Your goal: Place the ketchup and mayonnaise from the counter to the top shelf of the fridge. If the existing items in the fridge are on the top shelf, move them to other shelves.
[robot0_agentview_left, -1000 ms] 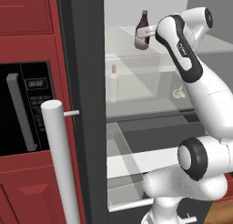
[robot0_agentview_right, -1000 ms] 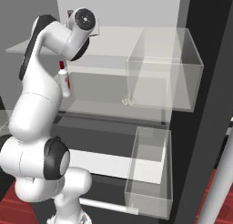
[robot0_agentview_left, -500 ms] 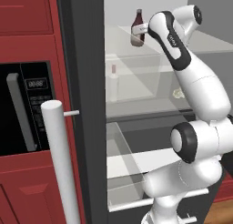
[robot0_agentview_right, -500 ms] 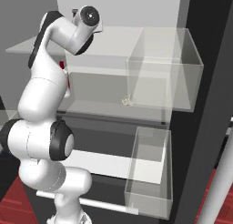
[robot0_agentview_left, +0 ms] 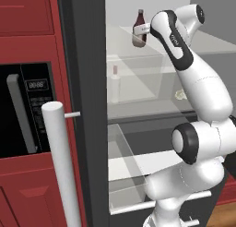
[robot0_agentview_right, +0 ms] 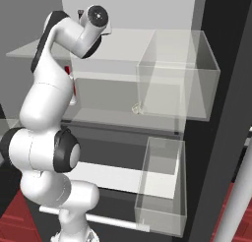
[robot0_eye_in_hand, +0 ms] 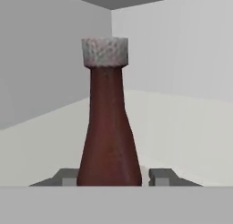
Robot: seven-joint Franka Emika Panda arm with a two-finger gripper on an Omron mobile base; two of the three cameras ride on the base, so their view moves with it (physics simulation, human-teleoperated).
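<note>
A dark red ketchup bottle (robot0_agentview_left: 139, 29) with a pale cap stays upright in my gripper (robot0_agentview_left: 141, 36), which is open around its lower body. It is just over the fridge's top glass shelf (robot0_agentview_left: 207, 45); I cannot tell whether its base touches. In the hand view the ketchup bottle (robot0_eye_in_hand: 109, 127) stands between my two fingertips (robot0_eye_in_hand: 160, 175), with the gripper (robot0_eye_in_hand: 111, 176) open around its base and the white fridge walls behind. A white bottle with a pinkish cap (robot0_agentview_left: 114, 86) stands on the middle shelf, and the arm partly hides this same bottle (robot0_agentview_right: 73, 88) in the right base view.
A small pale item (robot0_agentview_left: 179, 95) lies on the middle shelf. Clear door bins (robot0_agentview_right: 197, 64) hang at the right, with a lower bin (robot0_agentview_right: 162, 192) beneath. A microwave (robot0_agentview_left: 27, 110) sits in red cabinets at left, and a white bar handle (robot0_agentview_left: 62, 166) stands close in front.
The arm has stretched up and further into the fridge, carrying the ketchup bottle slightly left and deeper over the top shelf. The gripper has opened.
</note>
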